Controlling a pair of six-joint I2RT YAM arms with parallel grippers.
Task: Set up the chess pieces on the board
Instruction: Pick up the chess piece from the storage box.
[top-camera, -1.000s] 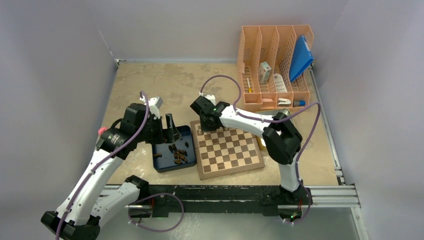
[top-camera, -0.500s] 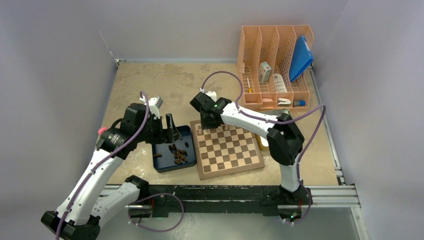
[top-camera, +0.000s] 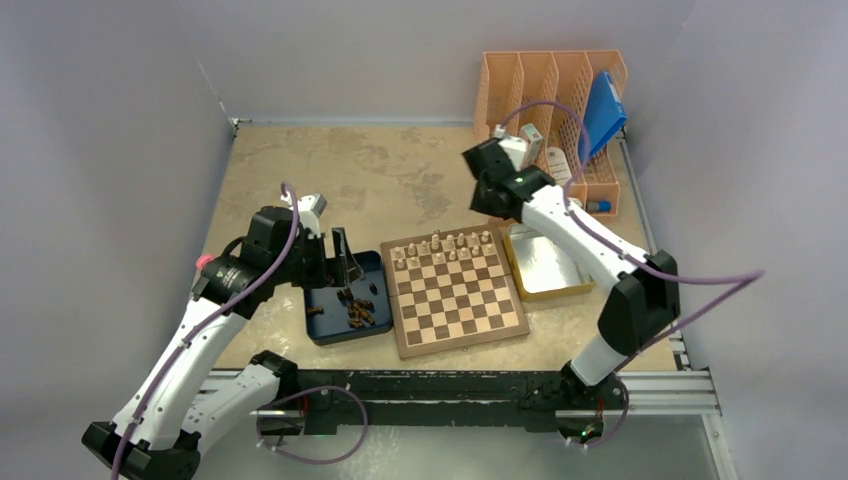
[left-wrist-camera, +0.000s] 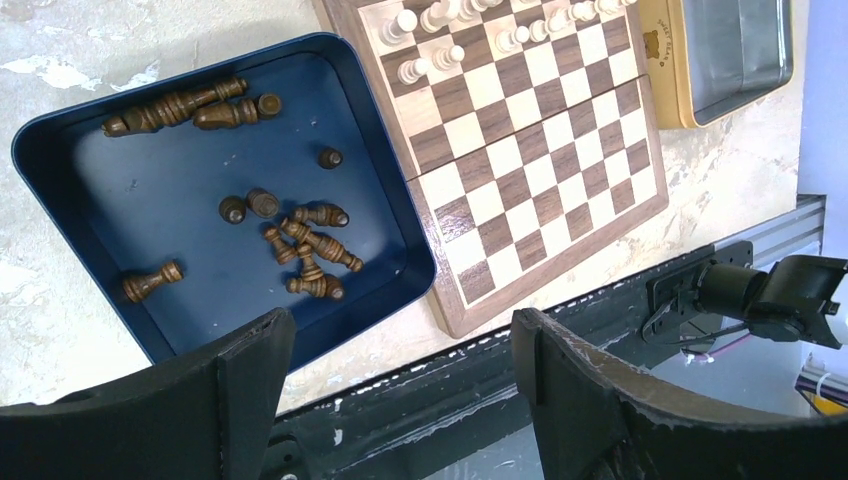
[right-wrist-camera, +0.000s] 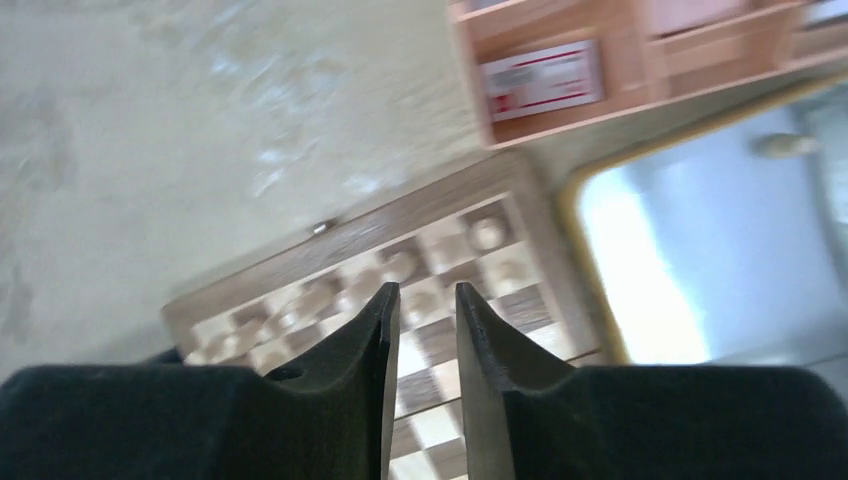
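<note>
The board (top-camera: 458, 300) lies in the middle of the table. Pale beige chess pieces (top-camera: 441, 246) stand on its two far rows and also show in the left wrist view (left-wrist-camera: 443, 56). Several dark brown pieces (left-wrist-camera: 300, 250) lie loose in the dark blue tray (top-camera: 330, 328) left of the board. My left gripper (left-wrist-camera: 397, 335) is wide open and empty, above the tray's far side. My right gripper (right-wrist-camera: 421, 295) is a little open with nothing between its fingers. It is raised beyond the board's far right corner (top-camera: 488, 205).
A yellow-rimmed tray (top-camera: 548, 264) sits right of the board; the blurred right wrist view shows one small pale thing (right-wrist-camera: 790, 145) in it. An orange file rack (top-camera: 545, 120) with a blue folder (top-camera: 603, 115) stands at the back right. A black rail (top-camera: 450, 385) runs along the near edge.
My right arm has swung from the board's far left corner across to the right and further back. The left arm has not moved.
</note>
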